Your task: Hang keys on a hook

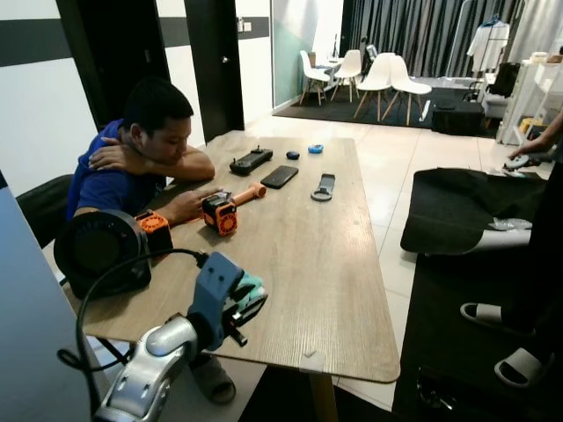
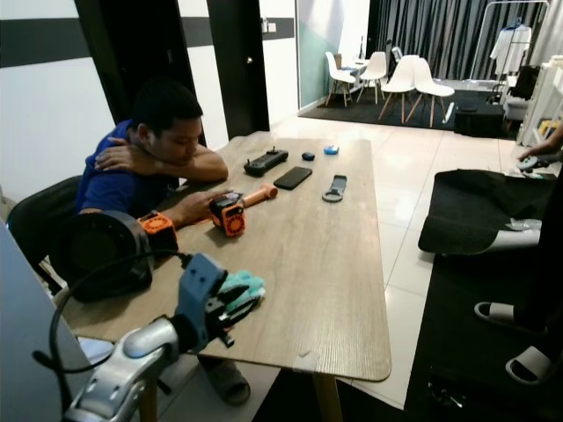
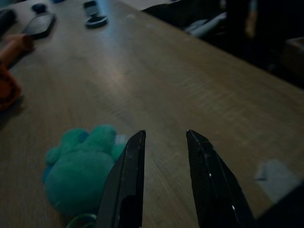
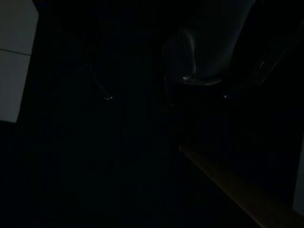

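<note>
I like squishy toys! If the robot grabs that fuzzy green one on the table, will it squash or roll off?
The green plush toy looks soft and fuzzy, so it would probably squash between the left tool's open fingers rather than slip. It seems light, and its lumpy shape likely won't roll on the wooden table. A ring at its bottom may dangle when lifted.

Fluffy teal plush keychain (image 3: pixel 78 168) with a small ring, lying flat on the wooden table (image 1: pixel 308 255) near its front edge.

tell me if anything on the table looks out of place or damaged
Nothing looks damaged or spilled. One oddity: a teal plush keychain lies near the table edge beside the open left gripper, and no hook to hang it on can be seen.
</note>
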Controlling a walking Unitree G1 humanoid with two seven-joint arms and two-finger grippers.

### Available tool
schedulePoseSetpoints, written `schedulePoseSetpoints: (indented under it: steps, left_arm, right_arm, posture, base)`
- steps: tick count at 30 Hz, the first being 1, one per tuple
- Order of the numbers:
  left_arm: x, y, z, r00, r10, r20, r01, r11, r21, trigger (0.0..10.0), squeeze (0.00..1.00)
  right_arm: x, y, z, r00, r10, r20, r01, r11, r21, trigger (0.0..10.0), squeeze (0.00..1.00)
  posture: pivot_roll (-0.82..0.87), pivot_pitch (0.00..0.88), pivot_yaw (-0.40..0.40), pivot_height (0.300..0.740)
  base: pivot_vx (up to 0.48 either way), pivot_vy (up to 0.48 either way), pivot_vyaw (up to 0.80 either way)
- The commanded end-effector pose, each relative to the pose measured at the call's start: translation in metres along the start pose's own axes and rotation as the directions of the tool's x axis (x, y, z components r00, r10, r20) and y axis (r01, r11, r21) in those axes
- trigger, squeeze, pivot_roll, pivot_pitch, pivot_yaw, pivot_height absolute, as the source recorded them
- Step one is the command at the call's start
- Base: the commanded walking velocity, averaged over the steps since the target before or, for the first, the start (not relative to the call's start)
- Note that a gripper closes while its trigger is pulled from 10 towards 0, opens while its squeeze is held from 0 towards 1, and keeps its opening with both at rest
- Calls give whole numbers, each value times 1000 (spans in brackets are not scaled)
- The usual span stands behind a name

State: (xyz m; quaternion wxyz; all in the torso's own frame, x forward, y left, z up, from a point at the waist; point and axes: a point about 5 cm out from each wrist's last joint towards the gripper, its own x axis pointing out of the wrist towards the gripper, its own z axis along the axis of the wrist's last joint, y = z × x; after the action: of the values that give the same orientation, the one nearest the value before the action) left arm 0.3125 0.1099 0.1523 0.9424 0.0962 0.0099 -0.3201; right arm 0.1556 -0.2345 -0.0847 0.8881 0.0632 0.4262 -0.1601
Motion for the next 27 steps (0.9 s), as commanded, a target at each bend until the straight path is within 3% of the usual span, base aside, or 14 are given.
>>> schedulePoseSetpoints:
  steps: [1,3,7,18,27]
  left_arm:
    - [8,-1,-6,998,62,-33,-61,998,16,10000,0]
    - [17,3,-10,988,148,-53,-145,988,51,10000,0]
    - [21,6,-14,976,204,-71,-197,977,85,10000,0]
    - [27,16,-38,934,321,-155,-281,931,234,10000,0]
    - [26,21,-50,916,359,-181,-328,927,181,10000,0]
  right_arm:
    - [1,1,1,1000,0,-4,0,1000,-2,10000,0]
    - [1,2,4,1000,3,1,-3,1000,-3,10000,0]
    - [2,3,5,1000,5,4,-5,1000,-3,10000,0]
    - [3,5,12,1000,9,17,-9,1000,-7,10000,0]
    - [4,5,14,1000,9,20,-9,1000,-7,10000,0]
  posture:
    - [48,15,37,740]
    - [47,18,36,740]
    - [46,19,36,740]
    - [41,24,39,740]
    - [44,28,37,740]
  base:
    - [0,0,0]
    - [0,0,0]
    - [0,0,0]
    - [0,0,0]
    - [0,0,0]
